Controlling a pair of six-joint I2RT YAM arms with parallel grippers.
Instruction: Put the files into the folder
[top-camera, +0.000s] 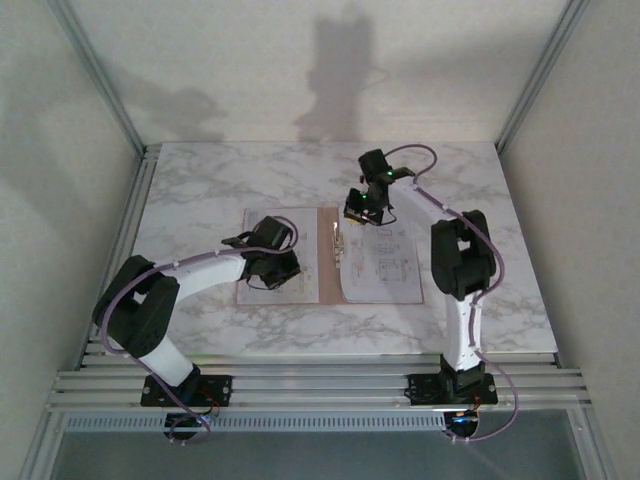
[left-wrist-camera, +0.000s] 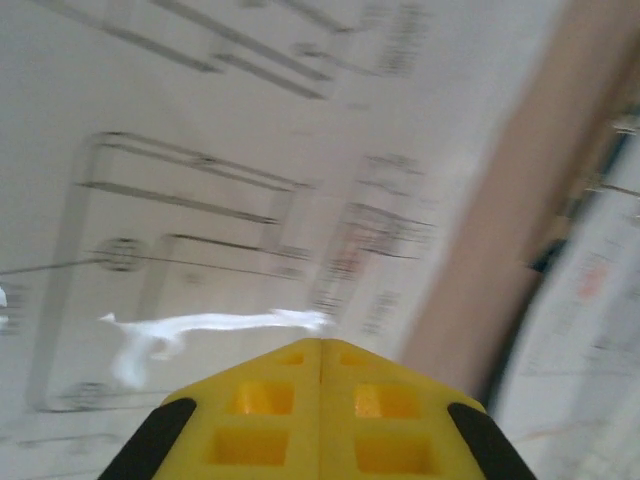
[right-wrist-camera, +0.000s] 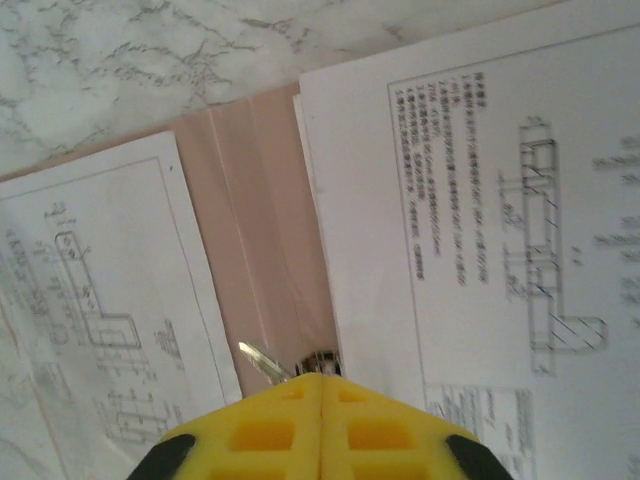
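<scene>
The tan-brown folder (top-camera: 326, 275) lies open in the middle of the table. White printed files lie on both halves: one sheet on the left (top-camera: 300, 245) and a stack on the right (top-camera: 385, 270). My left gripper (top-camera: 284, 267) is shut and empty, low over the left sheet (left-wrist-camera: 200, 180), with the folder's bare card (left-wrist-camera: 510, 230) to its right. My right gripper (top-camera: 358, 210) is shut at the far end of the spine (right-wrist-camera: 260, 220), its tips (right-wrist-camera: 321, 375) just short of a metal clip lever (right-wrist-camera: 262, 360). The right sheet (right-wrist-camera: 450, 200) and left sheet (right-wrist-camera: 110, 300) flank it.
The marble table (top-camera: 200, 180) has bare surface behind and beside the folder. Metal frame posts (top-camera: 100, 70) rise at both back corners. Aluminium rails (top-camera: 320, 385) carry the arm bases at the near edge.
</scene>
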